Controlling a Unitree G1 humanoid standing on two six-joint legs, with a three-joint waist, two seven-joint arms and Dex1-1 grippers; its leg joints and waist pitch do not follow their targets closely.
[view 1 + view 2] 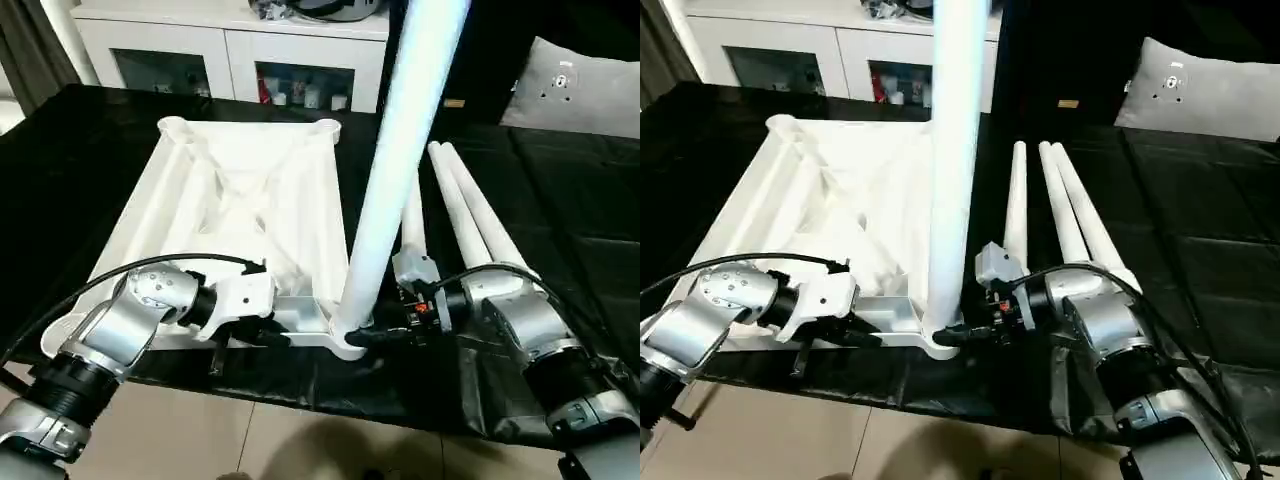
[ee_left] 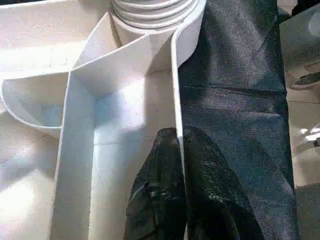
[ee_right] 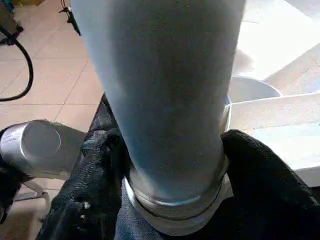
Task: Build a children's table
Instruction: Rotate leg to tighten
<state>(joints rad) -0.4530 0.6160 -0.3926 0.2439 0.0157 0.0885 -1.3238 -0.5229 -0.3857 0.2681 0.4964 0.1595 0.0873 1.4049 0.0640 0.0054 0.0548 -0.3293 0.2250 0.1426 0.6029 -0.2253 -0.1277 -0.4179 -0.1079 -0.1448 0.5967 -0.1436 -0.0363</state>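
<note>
While our left gripper (image 2: 179,150) pinches the tabletop (image 1: 250,190) rim, our right gripper (image 3: 170,150) clasps the upright leg (image 1: 395,160), centre frame.

The upright leg (image 1: 395,170) standing in the near corner socket of the upturned table top (image 1: 250,190) blocks the middle, with the right gripper (image 1: 385,335) closed around its base and the left gripper (image 1: 268,338) pinching the near rim beside it. Three loose legs (image 1: 470,215) lie just right of the top, leaving bare black cloth (image 1: 570,190) farther right. The ribbed underside stays open from above.
</note>
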